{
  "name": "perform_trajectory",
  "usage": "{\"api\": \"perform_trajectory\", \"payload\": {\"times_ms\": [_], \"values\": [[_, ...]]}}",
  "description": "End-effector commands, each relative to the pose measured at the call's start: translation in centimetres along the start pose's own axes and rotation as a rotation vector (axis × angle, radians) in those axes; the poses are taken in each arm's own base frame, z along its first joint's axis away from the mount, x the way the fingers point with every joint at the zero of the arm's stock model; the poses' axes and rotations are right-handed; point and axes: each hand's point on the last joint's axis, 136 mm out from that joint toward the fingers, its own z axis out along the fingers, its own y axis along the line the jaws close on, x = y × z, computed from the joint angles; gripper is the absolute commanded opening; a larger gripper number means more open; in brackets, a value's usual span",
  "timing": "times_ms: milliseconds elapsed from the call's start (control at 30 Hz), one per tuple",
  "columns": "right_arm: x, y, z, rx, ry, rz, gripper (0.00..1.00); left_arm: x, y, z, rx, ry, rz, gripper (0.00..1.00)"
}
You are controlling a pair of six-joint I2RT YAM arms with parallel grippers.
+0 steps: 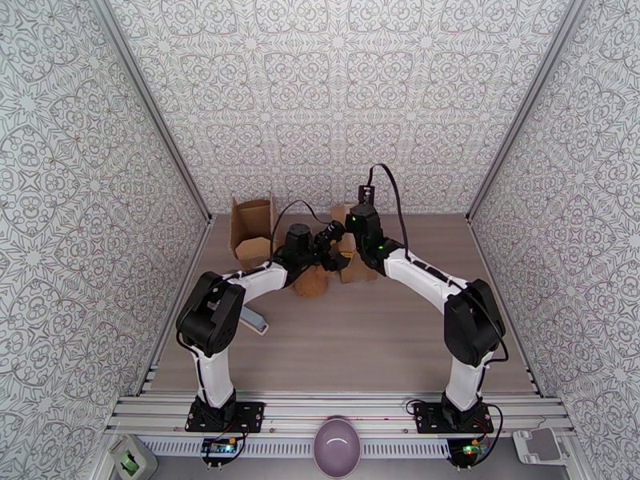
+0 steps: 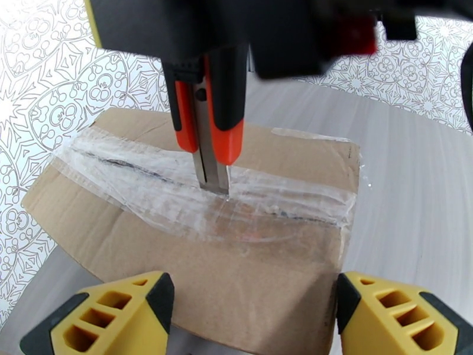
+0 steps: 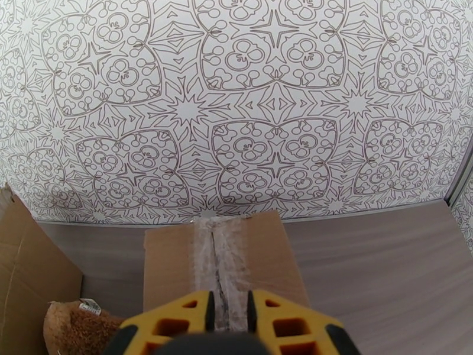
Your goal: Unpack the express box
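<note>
My right gripper is clamped on the orange-and-black utility knife, whose blade tip rests on the clear-taped seam of the brown cardboard express box. The box sits on the grey table. My left gripper is spread wide at the box's near edge.

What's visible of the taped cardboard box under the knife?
The taped cardboard box is plain brown, flaps closed, flat on the grey table. Wrinkled clear tape runs along its top seam, a dark line showing through it. The utility knife has its blade tip on the tape mid-seam; the right gripper holds the knife. The left gripper is open, its fingers either side of the box's near edge; contact unclear.
</note>
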Motion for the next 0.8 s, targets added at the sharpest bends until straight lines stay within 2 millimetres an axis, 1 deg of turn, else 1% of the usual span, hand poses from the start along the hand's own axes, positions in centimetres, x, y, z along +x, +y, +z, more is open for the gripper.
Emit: {"api": "perform_trajectory", "payload": {"times_ms": [0, 167, 367, 567, 767], "values": [[-1.1, 1.4, -2.2, -0.029, 0.040, -0.031, 0.00, 3.3, 3.7, -0.5, -0.161, 0.067, -0.063, 0.78], [-0.7, 1.3, -2.3, -0.023, 0.060, -0.030, 0.00, 3.4, 3.4, -0.7, -0.144, 0.067, -0.052, 0.78], [-1.4, 0.9, -2.7, -0.010, 0.050, -0.033, 0.00, 3.4, 3.1, -0.5, -0.125, 0.068, -0.050, 0.78], [-1.1, 0.9, -2.7, -0.006, 0.085, -0.006, 0.00, 3.6, 2.9, -0.2, -0.136, 0.093, -0.029, 0.78], [-2.1, 0.8, -2.7, 0.027, 0.097, -0.010, 0.00, 3.5, 2.5, -0.1, -0.132, 0.087, -0.025, 0.78]]}}
